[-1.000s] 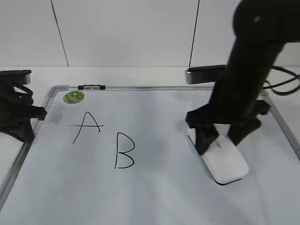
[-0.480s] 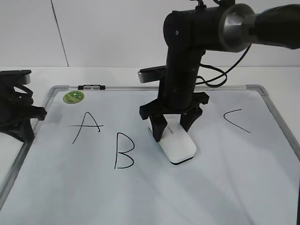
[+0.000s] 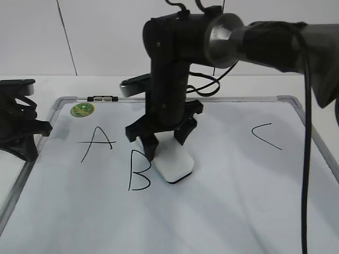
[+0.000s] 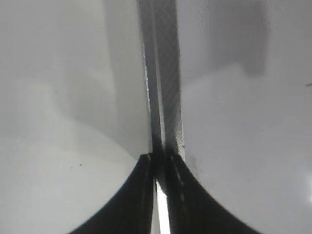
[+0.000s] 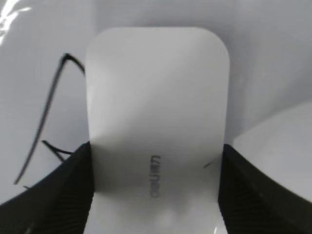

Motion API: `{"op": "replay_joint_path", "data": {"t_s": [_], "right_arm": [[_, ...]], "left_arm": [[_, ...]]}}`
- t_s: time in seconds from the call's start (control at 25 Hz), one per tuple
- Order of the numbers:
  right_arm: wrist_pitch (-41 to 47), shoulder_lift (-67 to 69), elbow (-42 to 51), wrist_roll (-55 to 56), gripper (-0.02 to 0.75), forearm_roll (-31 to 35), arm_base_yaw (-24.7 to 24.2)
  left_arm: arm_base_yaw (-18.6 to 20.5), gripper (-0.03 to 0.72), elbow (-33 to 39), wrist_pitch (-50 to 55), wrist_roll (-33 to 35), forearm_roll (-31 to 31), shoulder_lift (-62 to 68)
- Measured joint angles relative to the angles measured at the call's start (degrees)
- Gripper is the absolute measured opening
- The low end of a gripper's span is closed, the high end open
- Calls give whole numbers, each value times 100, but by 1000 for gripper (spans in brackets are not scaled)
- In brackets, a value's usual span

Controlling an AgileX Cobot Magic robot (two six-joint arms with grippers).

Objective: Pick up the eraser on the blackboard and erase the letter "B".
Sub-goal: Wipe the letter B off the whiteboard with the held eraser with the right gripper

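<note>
The blackboard [image 3: 238, 211] is a white board with a grey frame, lying flat. The letter "B" [image 3: 139, 170] stands left of centre. My right gripper [image 3: 165, 144] is shut on the eraser [image 3: 170, 162], a white flat block with a black underside, which rests on the board just right of the "B". In the right wrist view the eraser [image 5: 156, 112] sits between my black fingers [image 5: 63, 190], with strokes of the "B" [image 5: 44, 122] at its left. My left gripper [image 3: 24, 140] stays at the board's left edge; in its wrist view its jaws [image 4: 162, 165] are closed over the frame [image 4: 163, 87].
A black "A" [image 3: 98, 142] is left of the "B" and a black "C" [image 3: 266, 135] is at the right. A round green sticker [image 3: 83, 109] sits at the board's top-left corner. Black cables [image 3: 306, 159] hang from the right arm.
My right gripper has carried the eraser leftward and down over the board, from the right side past the "C" to just beside the "B". The left arm has not moved.
</note>
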Motion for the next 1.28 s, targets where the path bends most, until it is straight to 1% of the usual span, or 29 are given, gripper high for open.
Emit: {"op": "replay_joint_path", "data": {"t_s": [0.2, 0.28, 0.36, 0.6, 0.8, 0.96, 1.2, 1.28], "right_arm": [[-181, 23, -11, 0, 534, 45, 602], [-216, 33, -11, 0, 534, 45, 772], [-243, 33, -11, 0, 534, 45, 867], [-242, 43, -11, 21, 534, -7, 866], [-255, 43, 37, 21, 534, 60, 710], [-356, -15, 208, 94, 534, 316, 447], [-387, -114, 399, 176, 534, 345, -351], [-387, -185, 467, 176, 534, 319, -507]], "left_arm": [[0, 45, 0, 24, 0, 9, 0], [0, 45, 0, 35, 0, 21, 0], [0, 46, 0, 58, 0, 33, 0], [0, 48, 0, 105, 0, 56, 0], [0, 50, 0, 105, 0, 56, 0], [0, 50, 0, 105, 0, 56, 0], [0, 50, 0, 105, 0, 70, 0], [0, 52, 0, 105, 10, 70, 0]]}}
